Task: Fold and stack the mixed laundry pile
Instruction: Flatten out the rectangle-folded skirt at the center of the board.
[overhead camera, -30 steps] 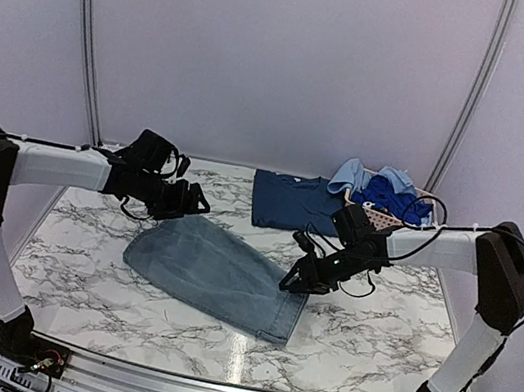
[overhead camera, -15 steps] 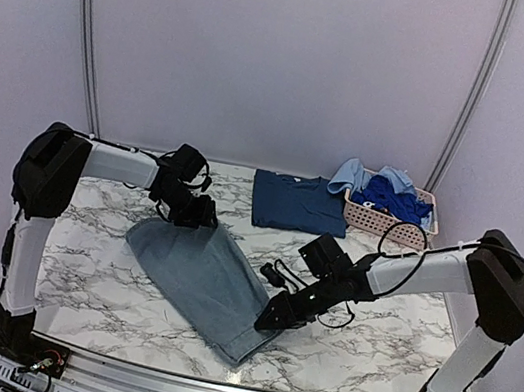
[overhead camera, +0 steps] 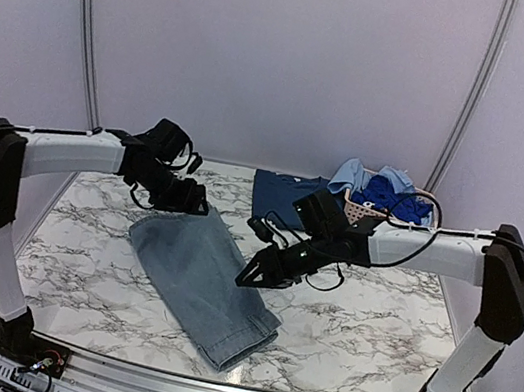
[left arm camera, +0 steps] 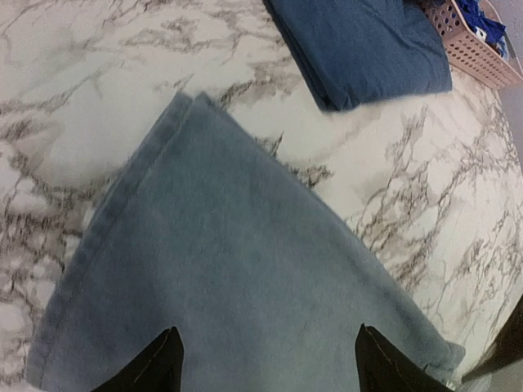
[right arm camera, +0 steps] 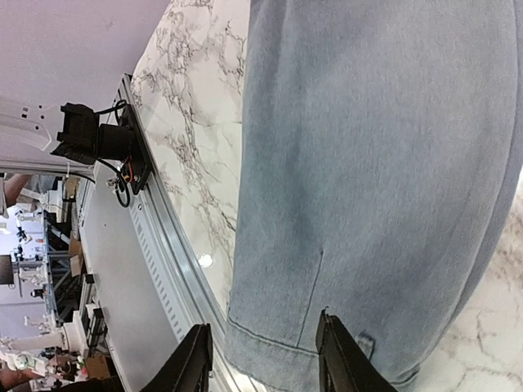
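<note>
Denim piece point(overhead camera: 201, 282) swung steeper, long axis far-left to near-right

A white marble table point(overhead camera: 391, 330) with grey veins stretches out in front of me, edged by a silver metal rail point(overhead camera: 208, 388) along its near side. Three things lie directly on it. In the middle, a folded light-blue denim piece point(overhead camera: 197, 276) lies flat and slanted, running from the far left toward the near edge, its stitched hem nearest the rail. At the far edge, right of centre, a dark navy shirt point(overhead camera: 281, 204) sits folded into a neat rectangle, with a strip of bare marble between it and the denim. Just beside the shirt, in my far right corner, stands a pink perforated basket point(left arm camera: 478, 55).
</note>
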`<state>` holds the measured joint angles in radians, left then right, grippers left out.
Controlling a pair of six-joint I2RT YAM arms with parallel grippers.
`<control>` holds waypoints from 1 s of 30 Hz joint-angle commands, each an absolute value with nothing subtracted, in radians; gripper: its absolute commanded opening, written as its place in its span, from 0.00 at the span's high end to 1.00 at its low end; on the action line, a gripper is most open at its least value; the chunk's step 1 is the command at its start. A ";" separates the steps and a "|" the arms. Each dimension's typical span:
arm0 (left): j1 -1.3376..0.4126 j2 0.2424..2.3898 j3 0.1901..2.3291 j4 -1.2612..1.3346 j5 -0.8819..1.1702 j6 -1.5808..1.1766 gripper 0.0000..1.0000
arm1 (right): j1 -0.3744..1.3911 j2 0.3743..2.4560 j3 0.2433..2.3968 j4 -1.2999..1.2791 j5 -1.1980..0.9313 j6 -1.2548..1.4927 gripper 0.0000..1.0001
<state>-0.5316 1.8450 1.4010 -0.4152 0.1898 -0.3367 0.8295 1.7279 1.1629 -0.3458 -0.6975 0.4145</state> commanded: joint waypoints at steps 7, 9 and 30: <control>-0.498 1.695 0.998 -0.332 0.142 -0.467 0.27 | 0.819 1.916 1.177 -0.409 -0.689 0.301 0.67; -0.487 1.756 1.013 -0.324 0.134 -0.456 0.29 | 0.824 1.920 1.132 -0.375 -0.699 0.323 0.67; -0.519 1.565 1.108 -0.346 0.087 -0.240 0.03 | 0.804 1.615 0.897 -0.235 -0.649 0.735 0.42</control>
<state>-0.4358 1.7489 1.2331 -0.3225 0.1474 -0.3012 0.8124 1.7046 1.0447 -0.2726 -0.6937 0.5636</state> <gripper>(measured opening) 0.953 0.553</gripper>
